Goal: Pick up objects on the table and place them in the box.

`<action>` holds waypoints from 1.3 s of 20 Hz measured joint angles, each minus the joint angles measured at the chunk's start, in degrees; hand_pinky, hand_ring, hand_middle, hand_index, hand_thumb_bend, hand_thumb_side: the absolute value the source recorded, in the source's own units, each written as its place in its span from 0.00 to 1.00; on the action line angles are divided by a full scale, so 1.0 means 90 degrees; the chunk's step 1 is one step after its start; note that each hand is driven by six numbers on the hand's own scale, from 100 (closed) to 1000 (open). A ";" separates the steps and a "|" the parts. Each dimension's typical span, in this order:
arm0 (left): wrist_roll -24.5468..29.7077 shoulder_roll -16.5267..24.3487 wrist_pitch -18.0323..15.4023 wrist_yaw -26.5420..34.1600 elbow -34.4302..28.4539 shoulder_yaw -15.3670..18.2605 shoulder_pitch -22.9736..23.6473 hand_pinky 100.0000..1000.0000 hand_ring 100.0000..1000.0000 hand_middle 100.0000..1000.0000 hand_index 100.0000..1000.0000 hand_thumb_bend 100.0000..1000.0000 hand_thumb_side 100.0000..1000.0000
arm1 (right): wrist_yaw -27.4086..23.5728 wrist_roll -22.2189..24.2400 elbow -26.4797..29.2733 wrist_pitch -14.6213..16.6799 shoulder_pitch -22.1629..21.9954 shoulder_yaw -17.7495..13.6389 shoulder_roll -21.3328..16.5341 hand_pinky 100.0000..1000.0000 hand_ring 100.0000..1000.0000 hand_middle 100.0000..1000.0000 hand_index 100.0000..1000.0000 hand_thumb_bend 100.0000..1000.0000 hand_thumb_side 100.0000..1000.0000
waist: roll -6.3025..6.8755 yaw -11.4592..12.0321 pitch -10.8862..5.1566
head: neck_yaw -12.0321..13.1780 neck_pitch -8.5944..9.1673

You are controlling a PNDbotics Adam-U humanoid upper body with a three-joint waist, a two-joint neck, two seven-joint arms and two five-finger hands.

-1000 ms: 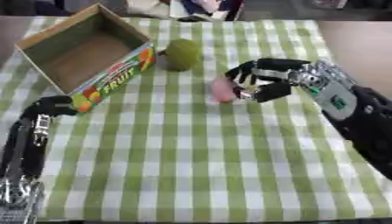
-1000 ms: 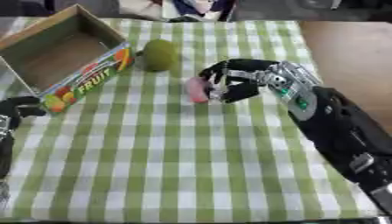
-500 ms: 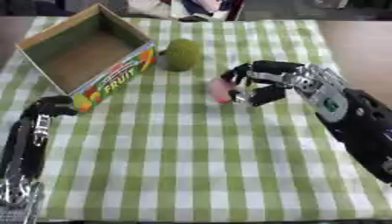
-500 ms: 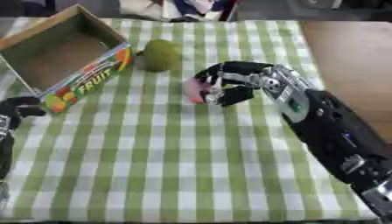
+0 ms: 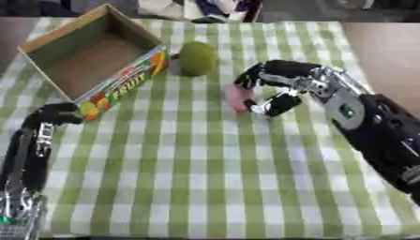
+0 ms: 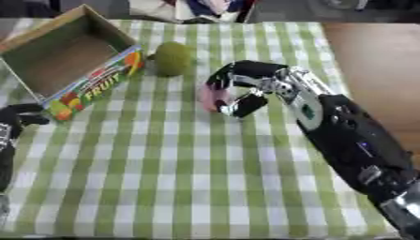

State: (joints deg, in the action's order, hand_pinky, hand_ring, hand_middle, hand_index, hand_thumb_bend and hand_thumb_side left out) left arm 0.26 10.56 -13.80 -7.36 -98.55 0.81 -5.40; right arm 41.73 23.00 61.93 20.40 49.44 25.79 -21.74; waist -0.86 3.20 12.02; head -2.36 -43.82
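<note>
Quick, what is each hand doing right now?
Right hand: fingers curled round the pink object on the tablecloth.
Left hand: near the box, holding nothing; whether open or closed cannot be told.

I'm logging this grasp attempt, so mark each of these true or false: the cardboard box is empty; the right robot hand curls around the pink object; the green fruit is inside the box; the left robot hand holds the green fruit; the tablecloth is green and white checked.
1. The cardboard box is empty. True.
2. The right robot hand curls around the pink object. True.
3. The green fruit is inside the box. False: it lies on the tablecloth beside the box.
4. The left robot hand holds the green fruit. False: it sits near the box's front corner, holding nothing.
5. The tablecloth is green and white checked. True.
</note>
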 measured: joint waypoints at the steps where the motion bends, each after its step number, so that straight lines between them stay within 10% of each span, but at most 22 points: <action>1: 0.0000 0.0000 0.0000 0.0000 0.0000 0.0000 0.0000 0.80 0.57 0.62 0.70 0.00 0.90 | 0.0086 -0.0074 0.0000 -0.0002 0.0006 0.0000 0.0018 0.64 0.70 0.53 0.75 0.00 0.05 | 0.0000 0.0001 0.0001 | -0.0003 0.0000; 11: 0.0009 -0.0001 0.0007 -0.0001 0.0000 0.0000 0.0000 0.80 0.57 0.62 0.70 0.00 0.90 | 0.0693 -0.1029 -0.0035 -0.0179 0.0057 -0.0084 0.0181 0.56 0.58 0.24 0.45 0.00 0.03 | 0.0004 0.0005 0.0030 | -0.0005 0.0000; 26: 0.0010 -0.0005 0.0008 -0.0001 0.0001 0.0000 0.0000 0.80 0.57 0.62 0.70 0.00 0.90 | 0.0785 -0.1609 0.0023 -0.0316 0.0362 -0.0201 0.0265 0.53 0.53 0.15 0.34 0.00 0.00 | 0.0004 0.0000 0.0034 | -0.0005 0.0000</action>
State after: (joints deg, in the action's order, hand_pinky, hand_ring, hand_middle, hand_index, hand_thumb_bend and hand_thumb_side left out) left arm 0.35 10.51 -13.72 -7.37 -98.54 0.81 -5.40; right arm 48.80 8.52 62.14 17.56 52.70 23.98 -19.36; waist -0.83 3.20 12.33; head -2.41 -43.82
